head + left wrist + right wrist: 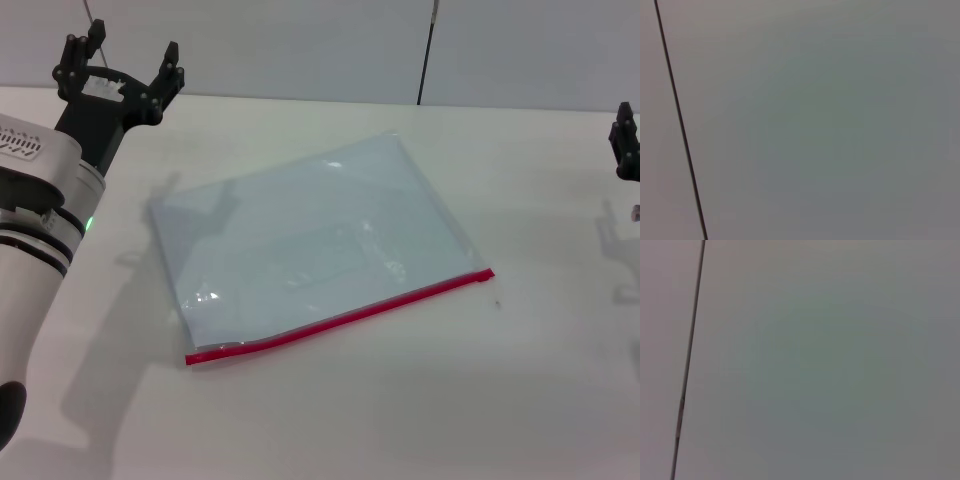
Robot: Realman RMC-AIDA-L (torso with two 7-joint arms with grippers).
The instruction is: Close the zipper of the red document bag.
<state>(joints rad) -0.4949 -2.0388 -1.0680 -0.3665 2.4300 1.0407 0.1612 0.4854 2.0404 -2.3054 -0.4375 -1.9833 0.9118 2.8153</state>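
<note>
Bench point(400, 400), pale and plain, fills the head view. The red document bag point(310, 240) lies flat near its middle, a translucent blue-grey pouch turned slightly askew. The zipper point(345, 316) runs as a thin red strip along the bag's 6 o'clock edge, from the corner at about 8 o'clock up to the corner at about 4 o'clock. Whether the strip is sealed along its length cannot be told from here.

The left gripper point(120, 60) hangs at about 10 o'clock from the bag, well apart from it, above the far part of the bench; its jaws stand spread wide and hold nothing. Its white arm runs down the edge at 9 o'clock. The right gripper point(627, 140) shows only as a dark sliver at the 3 o'clock edge, also well apart from the bag; whether its jaws are open or closed cannot be told.

Left wrist view shows only a plain grey surface crossed by a thin dark line point(680, 125).

Right wrist view shows much the same: a grey surface and one thin dark line point(690, 355).
</note>
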